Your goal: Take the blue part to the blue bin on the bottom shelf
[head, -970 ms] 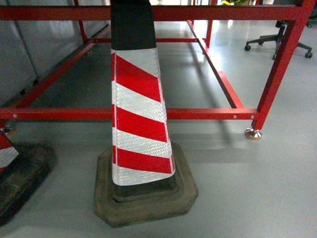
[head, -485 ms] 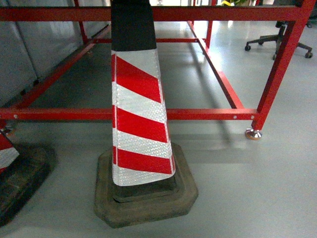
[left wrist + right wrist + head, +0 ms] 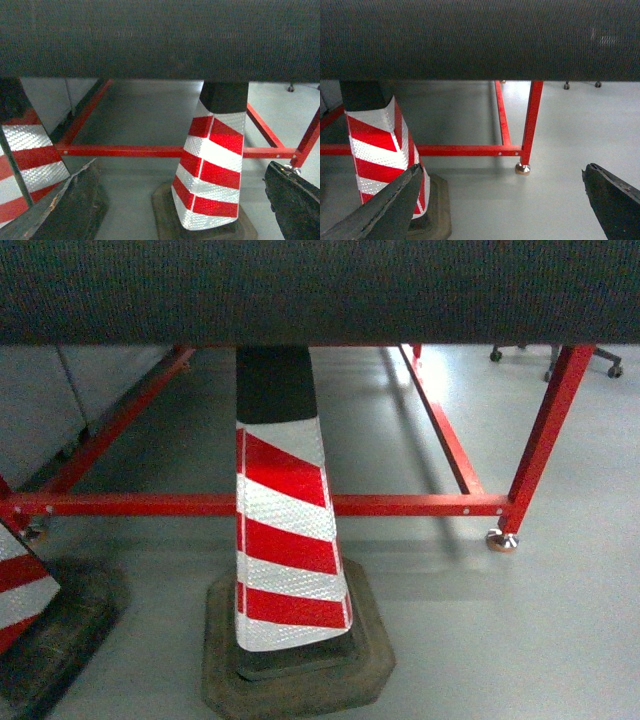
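A broad dark textured band [image 3: 320,290] is filling the top of all three views, most likely part of the robot or something close to the lenses, and it is cutting off whatever is standing higher up. Below it, the grey floor [image 3: 560,640] is stretching away under a red metal frame [image 3: 400,505], whose crossbar is running level behind a red-and-white striped traffic cone [image 3: 285,540] sitting on a dark rubber base; the cone is probably marking off the work area. A second cone [image 3: 25,590] is showing at the left edge, and the frame's right leg is ending in a shiny foot [image 3: 501,539]. The left claw [image 3: 175,200] is hanging low with its dark fingers spread wide and nothing between them, and the right claw [image 3: 505,205] is likewise spread and carrying nothing, which suits arms being kept tucked while the base is travelling. The blue part, the blue bin and the steel rack's bottom shelf are not appearing in any view, so their look and whereabouts cannot be told; judging by this, the picking step is not yet begun
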You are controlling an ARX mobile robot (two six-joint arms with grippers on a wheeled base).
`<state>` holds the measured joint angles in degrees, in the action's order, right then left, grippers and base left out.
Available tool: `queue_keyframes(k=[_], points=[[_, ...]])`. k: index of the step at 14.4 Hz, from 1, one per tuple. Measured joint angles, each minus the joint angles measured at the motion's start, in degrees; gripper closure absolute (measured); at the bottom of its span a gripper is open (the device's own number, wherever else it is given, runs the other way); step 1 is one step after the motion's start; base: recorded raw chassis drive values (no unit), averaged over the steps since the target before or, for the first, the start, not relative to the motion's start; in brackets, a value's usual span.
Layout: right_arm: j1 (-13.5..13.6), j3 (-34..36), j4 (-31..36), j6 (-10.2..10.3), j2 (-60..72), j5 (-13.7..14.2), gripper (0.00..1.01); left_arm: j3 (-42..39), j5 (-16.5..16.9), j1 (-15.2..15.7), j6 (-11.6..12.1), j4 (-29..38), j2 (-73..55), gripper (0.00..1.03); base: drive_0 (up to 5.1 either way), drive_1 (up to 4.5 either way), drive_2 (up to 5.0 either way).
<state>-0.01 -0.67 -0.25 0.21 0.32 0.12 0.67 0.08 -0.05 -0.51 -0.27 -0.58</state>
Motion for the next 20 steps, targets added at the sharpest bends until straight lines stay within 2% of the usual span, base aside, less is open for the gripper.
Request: queue_keyframes(k=[20], points=[[0.0, 0.0, 0.5, 0.0, 0.0, -0.1, 0.03, 0.0, -0.1, 0.0, 0.5, 0.3, 0.0, 0.05, 0.0, 0.0, 0.0]])
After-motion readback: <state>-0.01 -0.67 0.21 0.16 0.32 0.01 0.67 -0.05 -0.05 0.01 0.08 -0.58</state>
